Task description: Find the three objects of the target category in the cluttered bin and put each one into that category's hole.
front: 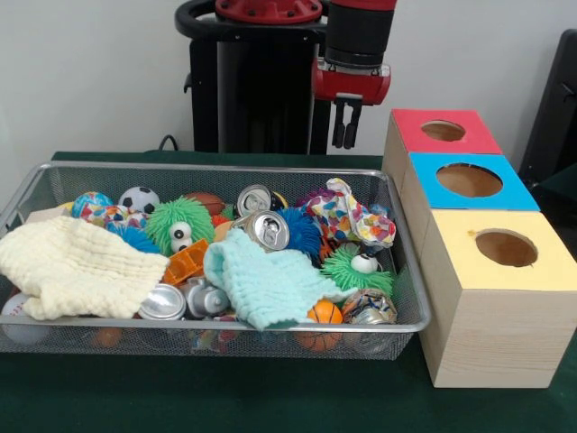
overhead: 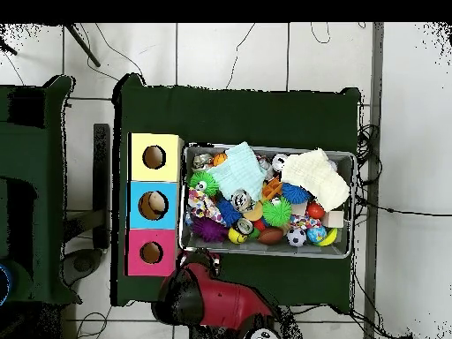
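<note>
The wire-mesh bin (front: 216,168) sits in the middle of the green table, full of toys and cloths; it also shows in the overhead view (overhead: 346,203). One silvery can (front: 256,199) stands at the back centre. A second can (front: 270,231) lies on its side on the mint cloth. A third can (front: 163,303) lies near the front by the cream cloth, with more silvery metal (front: 206,298) beside it. A crushed can (front: 368,307) lies at the front right. My gripper (front: 347,135) hangs behind the bin's back rim, empty, its jaws close together.
Three wooden boxes with round holes stand right of the bin: red-topped (front: 410,126), blue-topped (front: 433,194), yellow-topped (front: 469,266). A cream cloth (front: 77,266), a mint cloth (front: 266,284) and a patterned cloth (front: 347,216) cover balls and fuzzy spiky toys.
</note>
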You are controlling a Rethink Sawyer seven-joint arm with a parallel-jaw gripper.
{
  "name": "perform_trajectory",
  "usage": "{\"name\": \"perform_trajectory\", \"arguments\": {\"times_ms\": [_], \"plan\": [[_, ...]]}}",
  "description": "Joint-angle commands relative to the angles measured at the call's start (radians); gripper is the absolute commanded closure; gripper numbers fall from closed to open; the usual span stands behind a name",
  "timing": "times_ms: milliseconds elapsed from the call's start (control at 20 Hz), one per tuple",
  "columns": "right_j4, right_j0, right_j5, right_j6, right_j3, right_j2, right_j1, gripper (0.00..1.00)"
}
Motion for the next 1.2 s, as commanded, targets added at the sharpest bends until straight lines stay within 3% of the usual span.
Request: {"name": "perform_trajectory", "arguments": {"times_ms": [50, 500, 950, 1200], "plan": [[0.036, -0.037, 0.056, 0.190, -0.037, 0.041, 0.013, 1.00], [0.042, -0.011, 0.029, 0.198, -0.051, 0.021, 0.048, 1.00], [0.060, 0.000, 0.001, 0.204, -0.101, 0.023, 0.149, 1.00], [0.071, 0.018, -0.010, 0.210, -0.114, 0.014, 0.166, 1.00]]}}
